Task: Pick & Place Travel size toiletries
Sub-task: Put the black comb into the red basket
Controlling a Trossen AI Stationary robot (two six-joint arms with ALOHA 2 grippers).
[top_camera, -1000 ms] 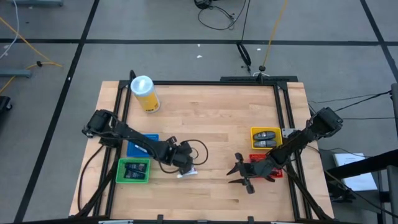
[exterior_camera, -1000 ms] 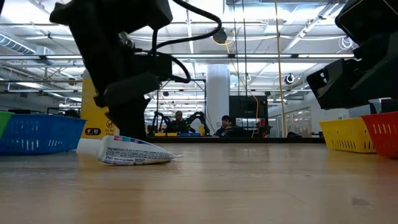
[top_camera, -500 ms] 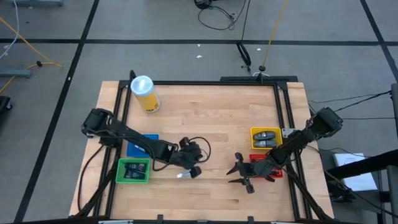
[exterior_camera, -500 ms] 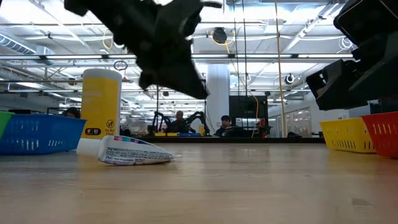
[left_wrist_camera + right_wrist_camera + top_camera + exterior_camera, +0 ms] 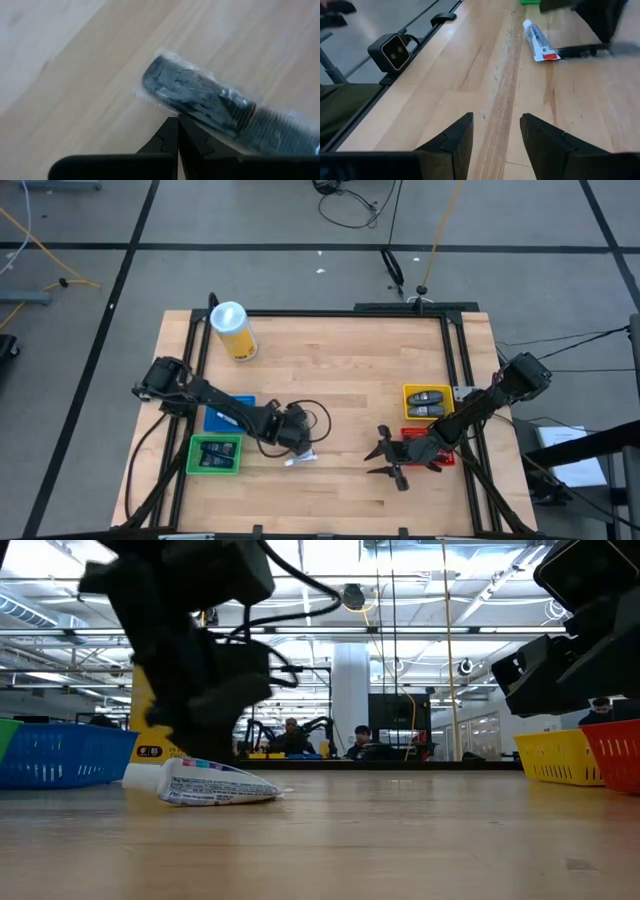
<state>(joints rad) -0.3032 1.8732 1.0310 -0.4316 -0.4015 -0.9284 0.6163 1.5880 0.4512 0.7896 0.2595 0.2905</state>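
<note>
A small white tube (image 5: 302,460) lies flat on the wooden table, also seen in the low view (image 5: 215,786) and the right wrist view (image 5: 537,42). Beside it lies a dark comb in a clear wrapper (image 5: 210,107), also in the right wrist view (image 5: 585,48). My left gripper (image 5: 297,442) is low over these two, fingers shut (image 5: 177,131). My right gripper (image 5: 378,460) hovers open to their right, above bare wood (image 5: 495,135). Dark oval pieces sit in the yellow bin (image 5: 428,402) and dark packets in the green bin (image 5: 213,454). My left gripper's shut fingertips (image 5: 172,129) stand at the edge of the comb's clear wrapper (image 5: 165,102), coming from above. Whether they touch the wrapper cannot be told. The comb lies flat on the table.
A blue bin (image 5: 228,413) sits behind the green one, and a red bin (image 5: 430,448) lies partly under my right arm. A yellow cylinder with a white lid (image 5: 233,330) stands at the far left. The table's middle and far part is bare wood.
My left gripper rose and swung toward the table's right, then came back down to the spot beside the white tube. The tube has stayed where it was. My right arm has kept still.
</note>
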